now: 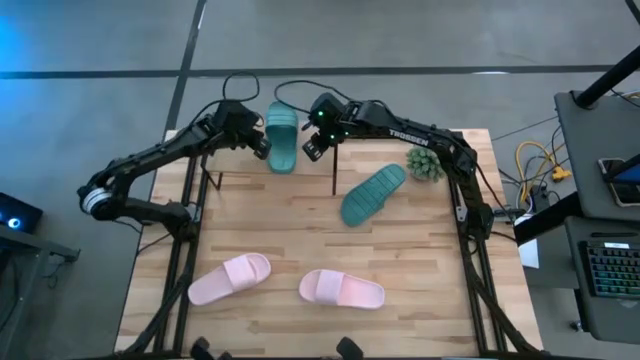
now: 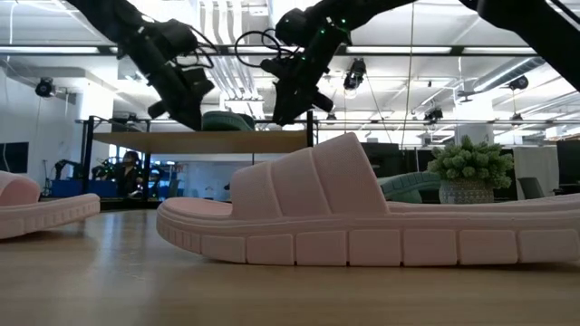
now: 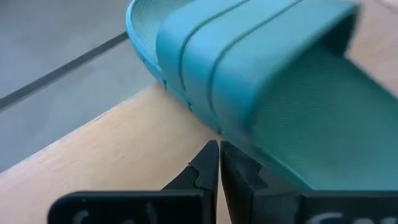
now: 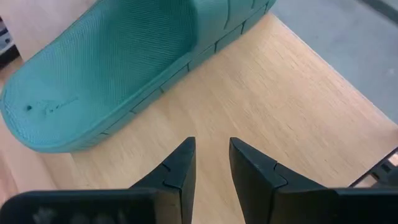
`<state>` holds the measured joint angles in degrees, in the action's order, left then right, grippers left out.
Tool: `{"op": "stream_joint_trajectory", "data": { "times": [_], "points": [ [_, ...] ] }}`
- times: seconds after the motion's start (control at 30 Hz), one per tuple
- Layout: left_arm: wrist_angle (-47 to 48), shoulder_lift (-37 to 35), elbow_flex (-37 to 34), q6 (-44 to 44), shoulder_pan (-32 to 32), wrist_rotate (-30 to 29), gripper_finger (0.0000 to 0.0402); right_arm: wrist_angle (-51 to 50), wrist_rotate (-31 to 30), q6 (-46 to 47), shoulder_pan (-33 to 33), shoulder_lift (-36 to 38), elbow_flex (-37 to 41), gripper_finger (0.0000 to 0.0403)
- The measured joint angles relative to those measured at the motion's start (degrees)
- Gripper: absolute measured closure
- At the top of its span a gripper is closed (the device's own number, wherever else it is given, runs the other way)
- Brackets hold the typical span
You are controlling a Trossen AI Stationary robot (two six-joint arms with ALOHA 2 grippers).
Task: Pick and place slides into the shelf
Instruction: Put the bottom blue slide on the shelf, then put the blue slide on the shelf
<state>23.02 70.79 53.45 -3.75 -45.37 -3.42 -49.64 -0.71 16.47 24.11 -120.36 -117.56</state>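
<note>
One teal slide [image 1: 283, 135] lies flat on its sole on the shelf's light wood top board [image 2: 208, 141] at the table's far edge. My left gripper [image 1: 262, 145] is shut, with its tips [image 3: 219, 149] at the slide's long side below the strap [image 3: 249, 56]. My right gripper [image 1: 312, 148] is on the slide's other side, narrowly open [image 4: 211, 152] over the bare board [image 4: 280, 106], and touches nothing. The second teal slide [image 1: 372, 193] lies on the table. Both pink slides [image 1: 230, 278] [image 1: 342, 289] rest near the table's near edge. My left gripper has its shut fingertips [image 3: 211, 155] right at the side edge of the teal slide's sole [image 3: 249, 149], below the strap, coming from the table's left. Whether they touch the sole, I cannot tell. The slide lies flat on the shelf's top board.
A fuzzy green plant in a pot [image 1: 425, 163] stands right of the shelf, next to the second teal slide. The shelf's thin black legs [image 1: 334, 165] stand on the table. Bare wood lies between the shelf and the pink slides. Cables trail behind the far edge.
</note>
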Motion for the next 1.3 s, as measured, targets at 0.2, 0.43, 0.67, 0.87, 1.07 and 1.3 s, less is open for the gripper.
{"op": "stream_joint_trajectory", "data": {
  "times": [0.2,0.43,0.67,0.87,1.07,1.3],
  "points": [
    [-1.7,2.6,0.1,0.0,0.0,0.1,0.0400,-0.3,-1.5,0.0,-0.5,0.0,0.0,0.0314],
    [-3.7,2.7,0.1,0.1,0.0,1.9,0.0400,-0.2,-2.4,0.0,-0.5,0.0,0.0,0.0314],
    [-4.7,2.7,0.0,0.1,0.0,4.1,0.0400,-0.1,-2.5,0.0,-0.5,0.0,0.0,0.0314],
    [-0.5,0.6,0.0,1.9,0.0,2.4,0.0400,-3.6,-2.4,-1.1,-0.5,0.7,0.0,0.0314],
    [5.9,-5.4,-0.1,2.7,0.0,1.4,0.0400,-10.9,-0.4,-1.3,-1.4,4.8,0.0,0.0314],
    [6.9,-11.7,-0.4,1.7,0.5,6.1,0.0400,-23.5,-0.6,6.2,-3.9,13.0,3.4,0.0314]
  ]
}}
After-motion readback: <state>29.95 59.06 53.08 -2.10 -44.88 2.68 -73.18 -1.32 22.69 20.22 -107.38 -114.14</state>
